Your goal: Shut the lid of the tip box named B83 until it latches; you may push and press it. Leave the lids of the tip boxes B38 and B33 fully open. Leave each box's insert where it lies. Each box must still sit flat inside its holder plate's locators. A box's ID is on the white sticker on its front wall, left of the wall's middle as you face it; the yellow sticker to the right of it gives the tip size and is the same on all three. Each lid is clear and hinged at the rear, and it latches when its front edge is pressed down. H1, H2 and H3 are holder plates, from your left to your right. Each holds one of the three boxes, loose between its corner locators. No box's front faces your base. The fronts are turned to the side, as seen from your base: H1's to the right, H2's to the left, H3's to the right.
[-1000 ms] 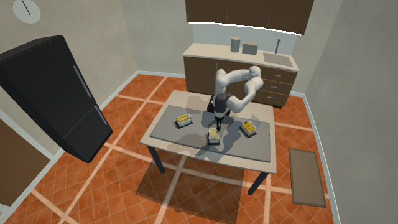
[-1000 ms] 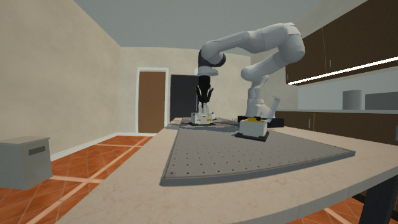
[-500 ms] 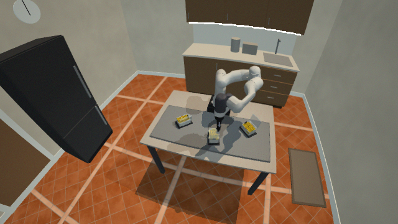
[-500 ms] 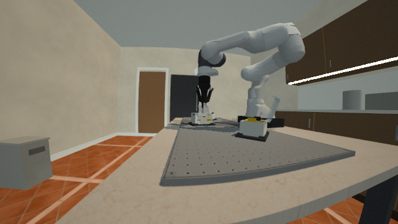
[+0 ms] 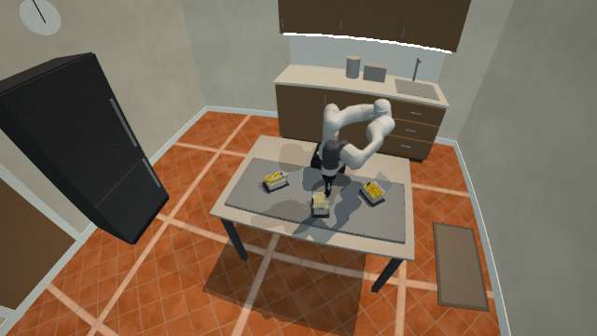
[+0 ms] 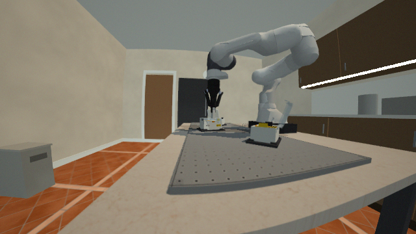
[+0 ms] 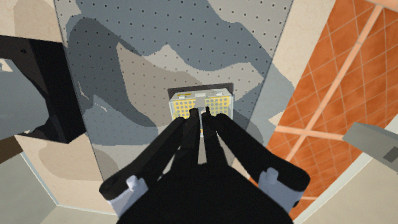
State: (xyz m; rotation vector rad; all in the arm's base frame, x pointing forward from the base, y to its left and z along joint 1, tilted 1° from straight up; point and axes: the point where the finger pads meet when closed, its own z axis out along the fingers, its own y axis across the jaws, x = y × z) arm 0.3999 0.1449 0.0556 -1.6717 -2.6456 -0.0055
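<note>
Three white tip boxes with yellow inserts sit on dark holder plates on the grey perforated mat. In the top view they are the left box (image 5: 275,180), the middle box (image 5: 320,203) and the right box (image 5: 374,191). My gripper (image 5: 328,190) is shut and empty, pointing straight down, with its fingertips on top of the middle box (image 6: 211,123). The wrist view shows my fingertips (image 7: 201,114) over the near edge of that box. No raised lid shows on the middle box. The right box (image 6: 264,134) has its clear lid (image 6: 286,111) standing open. The ID stickers are too small to read.
The mat (image 6: 247,159) lies on a beige table (image 5: 317,196). My arm's base (image 6: 268,114) stands at the table's rear edge. A grey bin (image 6: 26,169) stands on the tiled floor beside the table. Kitchen counters run behind the table.
</note>
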